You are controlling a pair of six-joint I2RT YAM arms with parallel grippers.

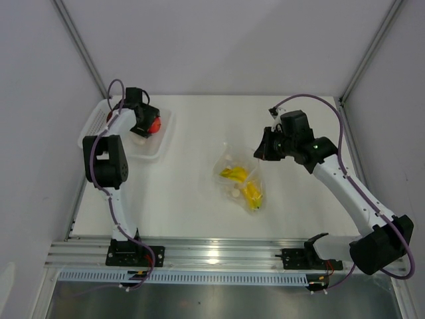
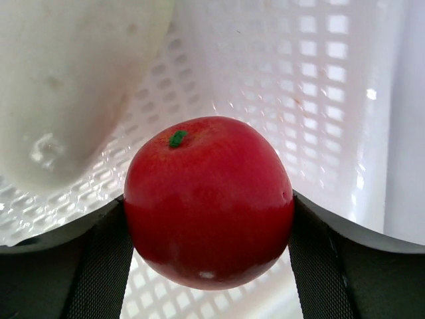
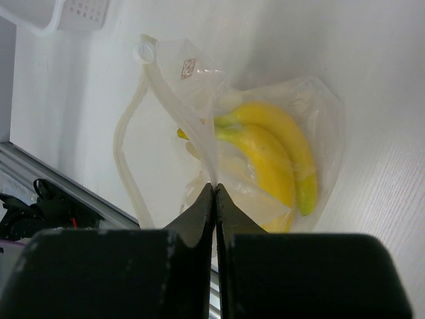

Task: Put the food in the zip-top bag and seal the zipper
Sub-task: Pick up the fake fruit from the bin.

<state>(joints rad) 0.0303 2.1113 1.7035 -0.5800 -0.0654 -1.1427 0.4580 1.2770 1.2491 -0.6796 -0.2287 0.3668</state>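
Top view: the bag (image 1: 240, 178) lies mid-table with the banana (image 1: 235, 174) inside; the right gripper (image 1: 263, 150) sits at its right edge; the left gripper (image 1: 147, 123) is down in the basket (image 1: 159, 151) at the far left, at the apple (image 1: 155, 124); bag and basket are well apart.

Left wrist view: both fingers (image 2: 106, 266) press the apple's sides, so this gripper is clamped on it; the apple is over the basket mesh, and whether it is lifted I cannot tell; the radish (image 2: 66, 86) lies just beside it, up and to the left, untouched.

Right wrist view: the jaws are closed, their tips pinching one lip of the bag's mouth; the zipper (image 3: 129, 166) bows apart into a loop, so the mouth stands open and unsealed; the banana rests deep inside.

By my reading, one piece is bagged; the apple is gripped but not yet carried over; the radish waits; sealing comes last, so the task is perhaps a third done.
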